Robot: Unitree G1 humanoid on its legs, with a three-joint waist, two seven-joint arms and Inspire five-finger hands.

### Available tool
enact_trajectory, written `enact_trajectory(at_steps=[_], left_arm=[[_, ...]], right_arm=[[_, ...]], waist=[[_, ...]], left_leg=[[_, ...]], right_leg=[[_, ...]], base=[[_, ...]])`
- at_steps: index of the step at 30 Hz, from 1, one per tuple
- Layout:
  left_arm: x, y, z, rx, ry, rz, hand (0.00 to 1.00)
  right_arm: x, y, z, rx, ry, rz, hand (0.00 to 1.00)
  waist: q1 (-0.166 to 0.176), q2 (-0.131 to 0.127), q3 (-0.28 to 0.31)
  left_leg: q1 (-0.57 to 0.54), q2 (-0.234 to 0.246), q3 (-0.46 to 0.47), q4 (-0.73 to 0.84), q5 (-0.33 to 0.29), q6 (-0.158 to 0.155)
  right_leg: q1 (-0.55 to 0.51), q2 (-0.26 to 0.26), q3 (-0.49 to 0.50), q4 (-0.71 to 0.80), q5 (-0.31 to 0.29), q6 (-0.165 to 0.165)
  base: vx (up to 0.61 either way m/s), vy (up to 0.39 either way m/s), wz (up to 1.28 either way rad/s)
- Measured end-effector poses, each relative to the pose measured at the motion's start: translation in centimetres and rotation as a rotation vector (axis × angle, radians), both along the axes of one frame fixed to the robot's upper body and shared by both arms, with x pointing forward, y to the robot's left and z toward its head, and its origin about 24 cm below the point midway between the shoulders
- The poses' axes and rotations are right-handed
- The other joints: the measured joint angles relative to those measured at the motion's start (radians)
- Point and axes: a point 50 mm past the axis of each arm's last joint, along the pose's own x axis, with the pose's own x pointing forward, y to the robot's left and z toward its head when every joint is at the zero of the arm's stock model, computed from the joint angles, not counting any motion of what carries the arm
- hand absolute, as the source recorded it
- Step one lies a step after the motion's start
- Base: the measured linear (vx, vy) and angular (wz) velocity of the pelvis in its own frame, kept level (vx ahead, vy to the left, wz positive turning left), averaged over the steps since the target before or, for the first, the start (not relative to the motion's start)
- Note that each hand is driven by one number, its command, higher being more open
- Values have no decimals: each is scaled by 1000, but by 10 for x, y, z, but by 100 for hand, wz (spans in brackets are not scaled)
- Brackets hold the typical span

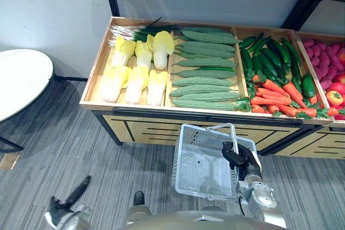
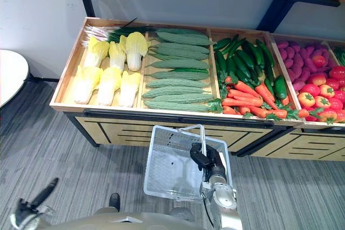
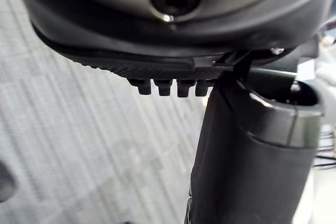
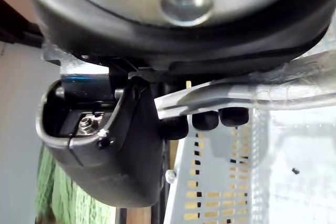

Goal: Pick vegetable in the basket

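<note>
Closest to you, the left hand point(image 1: 63, 207) hangs low at your left over the grey floor point(image 1: 81, 144), its fingers held out straight and holding nothing. Your right hand point(image 1: 237, 157) is just ahead on the other side, fingers point(image 4: 205, 120) curled round the handle point(image 1: 221, 126) of the white perforated basket point(image 1: 197, 173). The basket hangs in front of the display stand point(image 1: 161, 112). You can see its pierced bottom, with one small dark speck on it.

All the vegetables lie in the stand's wooden compartments, well apart from both hands:
- **Leftmost compartment:** pale yellow cabbages point(image 1: 136, 82) lie in two rows. Green onions point(image 1: 137, 30) lie along the back wall behind them.
- **Next compartment:** ridged bitter gourds point(image 1: 202, 82) are stacked crosswise from back to front.
- **Third compartment:** dark cucumbers point(image 1: 269, 55) fill the back. Carrots point(image 1: 275, 95) are heaped at the front, touching the cucumbers.
- **Right-hand compartment:** magenta sweet potatoes point(image 2: 294, 57) sit at the back, with red tomatoes point(image 2: 323, 92) in front of them.

At your far left, a round white table point(image 1: 19, 79) stands beside the stand.
</note>
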Motion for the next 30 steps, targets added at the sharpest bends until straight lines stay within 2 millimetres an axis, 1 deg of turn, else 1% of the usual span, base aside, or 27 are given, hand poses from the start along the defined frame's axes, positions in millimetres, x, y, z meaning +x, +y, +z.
enact_trajectory(at_steps=[2,3,4,5,7,9,10,11,12,13,15,16,17,18,19,20,21,22,23,24,25,26,27,28,29,30], left_arm=[[6,21,25,107,-78,68,100],[9,31,42,172,-144,109,100],[10,35,51,205,-173,126,100],[14,43,74,292,-246,148,100],[17,48,95,371,-315,157,100],[26,54,121,464,-395,134,100],[28,56,127,484,-411,126,100],[34,62,145,540,-445,95,100],[37,66,152,562,-456,79,100],[43,71,163,597,-473,54,100],[59,82,196,697,-515,-20,100],[64,83,205,721,-528,-45,100],[76,85,223,766,-552,-107,100],[82,86,231,789,-561,-140,100],[94,85,246,826,-580,-203,100],[109,83,256,846,-594,-266,100],[117,82,260,850,-593,-302,100],[132,80,263,849,-577,-373,100],[147,76,261,830,-555,-440,100],[154,75,259,819,-538,-469,100],[162,73,254,796,-511,-511,100],[177,70,242,742,-465,-578,100],[183,68,237,720,-441,-600,100],[192,66,227,684,-390,-640,100],[198,65,220,645,-351,-663,100],[201,65,216,628,-336,-670,100]], right_arm=[[0,-2,1,-11,-1,4,0],[0,-4,1,-18,-1,4,0],[0,-5,2,-27,0,4,0],[0,-8,2,-49,1,4,0],[0,-12,3,-66,1,2,0],[0,-19,7,-85,-6,-7,0],[0,-20,7,-90,-6,-6,0],[1,-24,11,-101,-19,1,0],[2,-24,13,-106,-28,5,0],[2,-25,16,-112,-41,13,0],[5,-27,25,-124,-75,37,0],[6,-28,27,-128,-82,45,0],[6,-29,29,-133,-88,59,0],[6,-29,30,-131,-89,65,0],[6,-29,30,-129,-89,75,0],[5,-28,30,-125,-88,87,0],[5,-26,29,-123,-86,97,0],[6,-23,29,-116,-85,116,0],[6,-19,28,-106,-80,140,0],[6,-17,27,-101,-78,153,0],[7,-13,26,-93,-77,173,0],[7,-7,25,-81,-74,201,0],[7,-6,25,-78,-74,208,0],[7,-3,24,-73,-73,222,0],[7,-1,24,-67,-71,235,0],[7,1,23,-63,-70,243,0]], waist=[[1,-1,-1],[0,-1,-2],[0,-1,-3],[0,0,-4],[0,3,-8],[-1,16,-15],[0,19,-18],[-1,25,-22],[-1,28,-23],[-1,32,-25],[-1,34,-29],[-1,36,-29],[-1,36,-31],[-1,35,-33],[-1,33,-34],[-1,32,-35],[-2,33,-35],[-3,33,-36],[-10,33,-36],[-15,33,-36],[-24,32,-37],[-35,31,-37],[-37,30,-38],[-44,28,-37],[-58,24,-37],[-62,21,-38]], left_leg=[[-5,-1,-3,2,0,0],[-8,-2,-7,2,2,-3],[-9,-3,-9,2,4,-6],[-10,-5,-15,2,4,-6],[-11,-9,-22,2,8,-6],[-10,-15,-29,3,7,-4],[-10,-15,-29,3,7,-4],[-10,-15,-28,2,7,-3],[-10,-15,-27,2,6,-2],[-11,-15,-27,2,5,-1],[-10,-14,-13,2,1,5],[-10,-14,-9,2,1,5],[-10,-14,-3,2,1,6],[-11,-14,2,2,1,6],[-11,-14,13,2,0,6],[-12,-14,22,1,1,6],[-12,-14,27,1,1,6],[-12,-14,40,1,3,2],[-11,-14,47,2,4,3],[-10,-14,50,2,7,2],[-10,-14,55,2,7,2],[-11,-14,63,2,7,2],[-11,-14,68,2,7,2],[-10,-14,76,3,7,2],[-9,-14,78,3,7,2],[-8,-14,82,3,7,2]], right_leg=[[-2,0,0,4,-1,-1],[-5,0,1,5,-2,-2],[-5,0,1,4,-2,-2],[-4,0,4,4,-2,-2],[-1,-2,8,3,-2,-2],[5,-5,12,2,-3,-3],[6,-6,13,1,-3,-3],[6,-6,15,1,-4,-3],[5,-6,16,1,-5,-3],[3,-5,17,2,-5,-3],[-10,-4,37,7,-11,-1],[-12,-4,41,7,-11,-1],[-17,-4,48,9,-11,-1],[-23,-4,55,12,-10,-1],[-33,-5,68,19,-10,-1],[-44,-5,80,25,-11,-1],[-49,-5,86,27,-11,-1],[-61,-5,100,38,-11,0],[-66,-5,107,41,-11,0],[-68,-5,111,44,-11,0],[-74,-5,118,49,-11,0],[-85,-5,129,56,-11,0],[-90,-4,135,59,-11,0],[-98,-3,146,62,-10,0],[-100,-3,150,65,-10,-1],[-105,-2,154,69,-10,-1]], base=[[18,-13,5],[27,-14,8],[31,-14,12],[26,-8,12],[19,-4,13],[7,8,12],[-13,10,4],[0,0,0],[0,0,0],[-32,-3,-4],[-61,3,-14],[-49,8,-17],[-31,10,-13],[-31,13,-20],[-30,15,-25],[-18,9,-25],[-16,6,-27],[-8,0,-24],[-5,-2,-22],[2,-6,-16],[2,-6,-19],[3,-6,-20],[-4,-6,-25],[-9,-8,-19],[-11,-8,-18],[-16,-10,-15]])
